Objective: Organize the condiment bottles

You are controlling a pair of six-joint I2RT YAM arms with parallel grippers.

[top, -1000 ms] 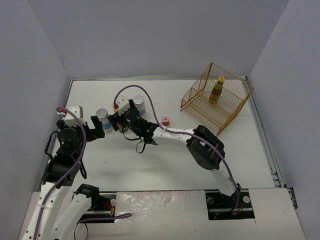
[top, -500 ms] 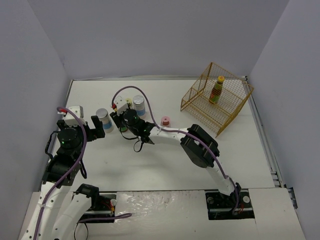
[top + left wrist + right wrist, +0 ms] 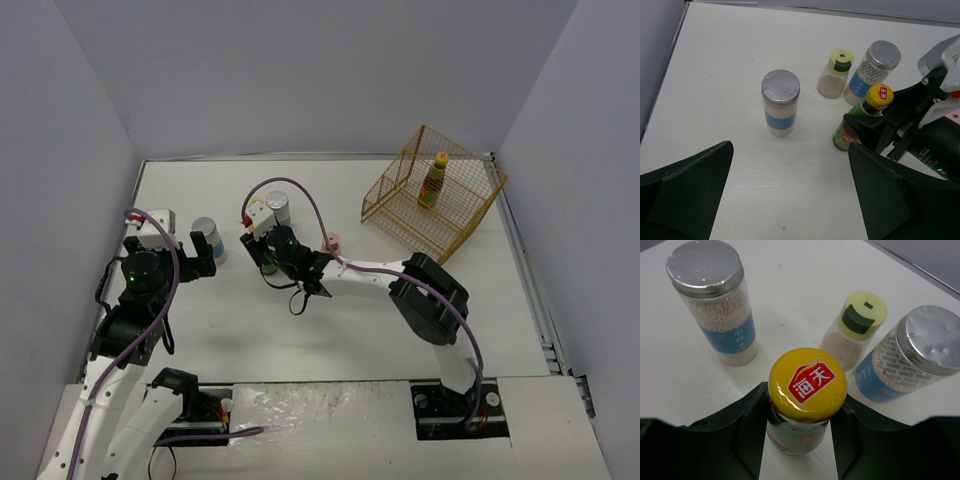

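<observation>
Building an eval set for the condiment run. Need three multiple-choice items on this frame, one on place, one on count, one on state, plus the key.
1. Where is the sauce bottle far from both arms?
A) standing inside the wire basket
B) lying flat in front of the arms
C) stuck on the back wall

2. How many silver-lidded jars are out?
A) one
B) two
C) four

3. The right gripper is
A) wide open over bare surface
B) closed around a yellow-capped sauce bottle
C) holding a pink-lidded shaker

Key:
1 A, it stands upright within the yellow mesh.
2 B, the left wrist view shows two, one alone and one beside the green-lidded shaker.
3 B, its fingers press both sides of the bottle's neck.
</observation>
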